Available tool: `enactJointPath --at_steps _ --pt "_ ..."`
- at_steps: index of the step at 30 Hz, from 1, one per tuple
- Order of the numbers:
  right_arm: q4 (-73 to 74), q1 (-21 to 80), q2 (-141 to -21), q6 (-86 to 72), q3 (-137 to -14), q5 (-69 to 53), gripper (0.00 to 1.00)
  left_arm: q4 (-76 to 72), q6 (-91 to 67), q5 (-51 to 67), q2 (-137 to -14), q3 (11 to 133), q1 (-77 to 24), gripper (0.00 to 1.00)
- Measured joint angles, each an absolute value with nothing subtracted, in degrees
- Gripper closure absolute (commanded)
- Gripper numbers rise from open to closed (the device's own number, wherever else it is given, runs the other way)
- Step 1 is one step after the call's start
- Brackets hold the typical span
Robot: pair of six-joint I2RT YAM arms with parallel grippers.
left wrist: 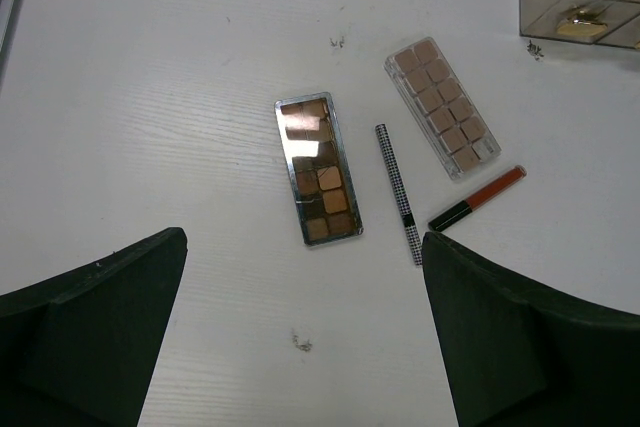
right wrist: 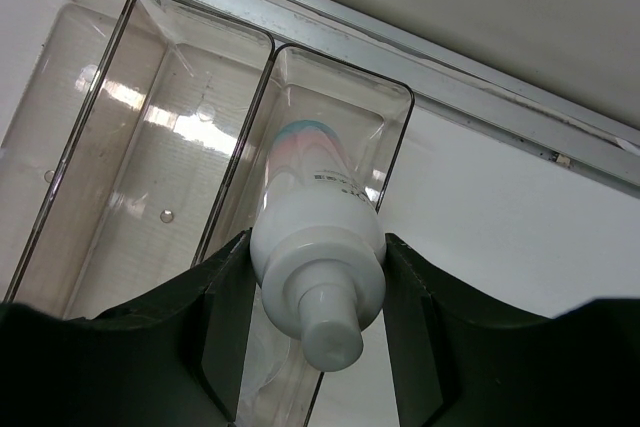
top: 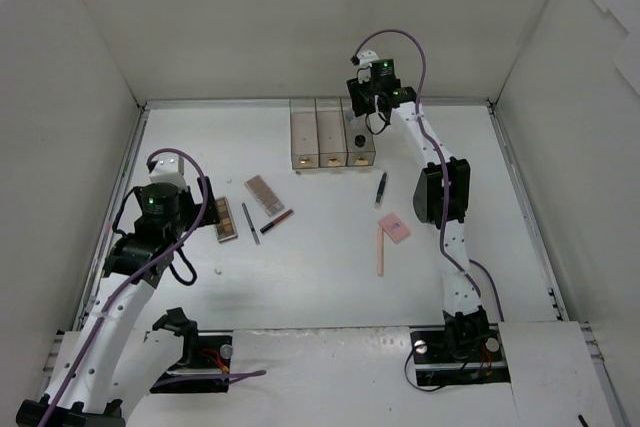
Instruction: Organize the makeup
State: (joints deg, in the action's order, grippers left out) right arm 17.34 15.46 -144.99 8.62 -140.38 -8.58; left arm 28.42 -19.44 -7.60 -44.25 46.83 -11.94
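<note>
Top external view: white table [top: 320,287] enclosed by white wall panels [top: 300,17]. The clear box [top: 332,133] sits upper centre, with the pink square pad [top: 394,227] and pink stick [top: 381,250] right of centre.

Left wrist view: left gripper [left wrist: 300,347] spread wide above the dark palette [left wrist: 318,169], light palette [left wrist: 441,107], checked pencil [left wrist: 397,192] and red pencil [left wrist: 478,198], all mid-frame.

Right wrist view: right gripper [right wrist: 318,332] pinches the white-blue bottle [right wrist: 318,237] at the box's right-hand compartment, below the metal rail [right wrist: 500,107].

Clear three-compartment box [top: 318,132] at far edge of white table [top: 320,277] — white walls [top: 300,17] around.
</note>
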Motion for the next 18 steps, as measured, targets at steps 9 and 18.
enactJointPath --at_steps 9,18 --pt "17.3 15.5 -145.0 8.6 -140.4 -8.6 0.51 28.4 -19.4 -7.6 -44.3 46.2 -11.9 0.01" --pt "15.6 15.5 -145.0 8.6 -140.4 -8.5 0.47 28.4 -19.5 -7.6 -44.3 46.2 -11.9 0.01"
